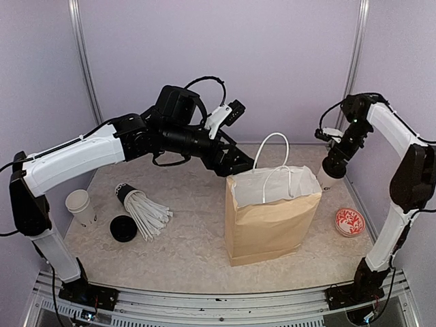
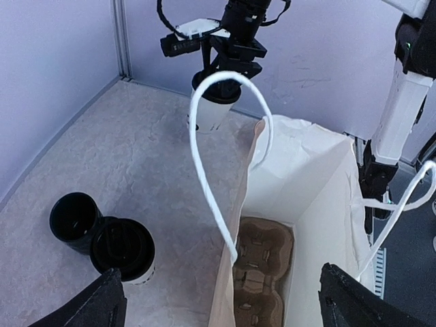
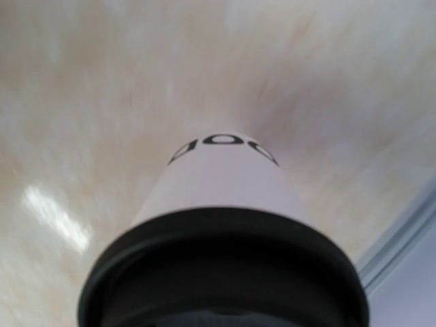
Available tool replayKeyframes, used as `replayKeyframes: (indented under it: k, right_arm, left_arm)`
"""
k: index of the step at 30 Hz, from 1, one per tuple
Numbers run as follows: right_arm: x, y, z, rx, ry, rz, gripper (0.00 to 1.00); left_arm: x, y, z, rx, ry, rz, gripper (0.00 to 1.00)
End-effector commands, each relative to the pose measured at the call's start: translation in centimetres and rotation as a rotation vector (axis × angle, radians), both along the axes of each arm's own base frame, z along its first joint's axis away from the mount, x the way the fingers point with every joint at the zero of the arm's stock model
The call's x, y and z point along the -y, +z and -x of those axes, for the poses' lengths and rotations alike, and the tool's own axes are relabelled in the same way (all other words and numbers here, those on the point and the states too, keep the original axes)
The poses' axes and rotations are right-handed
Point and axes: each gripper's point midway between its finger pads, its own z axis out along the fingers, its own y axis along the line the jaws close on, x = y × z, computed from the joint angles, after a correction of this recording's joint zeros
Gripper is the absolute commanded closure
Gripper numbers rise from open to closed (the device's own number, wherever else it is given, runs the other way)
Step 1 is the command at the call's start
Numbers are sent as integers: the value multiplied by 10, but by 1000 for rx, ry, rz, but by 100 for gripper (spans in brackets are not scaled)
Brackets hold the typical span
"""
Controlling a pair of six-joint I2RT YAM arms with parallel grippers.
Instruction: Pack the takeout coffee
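My right tool point(image 1: 334, 167) sits over the lid point(image 3: 225, 266) of the upright takeout cup point(image 1: 328, 180) near the far right corner of the worktop point(image 1: 184, 238), though I cannot tell if it grips, with the bag point(image 1: 272, 225) just left and my left tool point(image 1: 240, 165) released.

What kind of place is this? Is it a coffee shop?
More likely a robot test booth staged like one. Two robot arms are bolted at the table edge, plain walls box it in, and the only props include a paper bag and a lidded cup.

Paper bag point(image 1: 272, 218) mid-table, cup carrier point(image 2: 262, 262) on its floor. Lidded takeout cup point(image 1: 329, 177) behind bag's right corner — open cup point(image 1: 80, 206), tipped straw cup point(image 1: 136, 203), loose lid point(image 1: 123, 228) at left.
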Motion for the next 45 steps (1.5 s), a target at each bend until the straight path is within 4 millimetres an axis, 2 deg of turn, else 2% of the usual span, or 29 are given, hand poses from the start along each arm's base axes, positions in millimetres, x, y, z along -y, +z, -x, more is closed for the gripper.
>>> replayKeyframes:
  k: [1, 4, 7, 11, 14, 17, 19, 22, 29, 32, 36, 39, 42, 45]
  right_arm:
    - [-33, 101, 10, 276, 99, -194, 44]
    - [-54, 154, 31, 431, 217, -287, 46]
    - [-71, 195, 63, 552, 334, -355, 47]
    - [-93, 230, 111, 660, 471, -417, 47]
    - [-107, 239, 142, 701, 563, -457, 47]
    - [-116, 240, 159, 705, 607, -482, 48]
    - [-121, 234, 168, 693, 646, -487, 48]
    - [-130, 226, 176, 669, 689, -493, 48]
    - [-141, 224, 198, 668, 764, -485, 48]
    - [-146, 214, 204, 632, 783, -500, 48]
    - [-152, 194, 201, 563, 782, -484, 48]
    - [-156, 185, 190, 528, 776, -448, 48]
    - [-162, 178, 176, 497, 775, -413, 49]
    - [-173, 167, 166, 460, 799, -369, 49]
  left_arm:
    - [12, 2, -2, 26, -1, -11, 4]
    - [15, -8, -4, 20, 4, -38, 6]
    - [17, -19, -9, 17, 10, -70, 8]
    - [21, -34, -11, 0, 10, -106, 9]
    - [24, -39, -12, -14, 8, -113, 11]
    - [27, -42, -15, -22, 13, -117, 15]
    - [29, -43, -15, -30, 5, -121, 19]
    - [33, -47, -13, -45, -21, -127, 26]
    - [40, -58, -13, -104, -60, -141, 46]
    - [40, -58, -13, -113, -63, -139, 53]
    - [40, -59, -8, -132, -88, -137, 66]
    - [41, -61, 0, -149, -125, -134, 73]
    - [41, -63, 3, -149, -141, -132, 85]
    - [38, -62, 5, -137, -153, -131, 89]
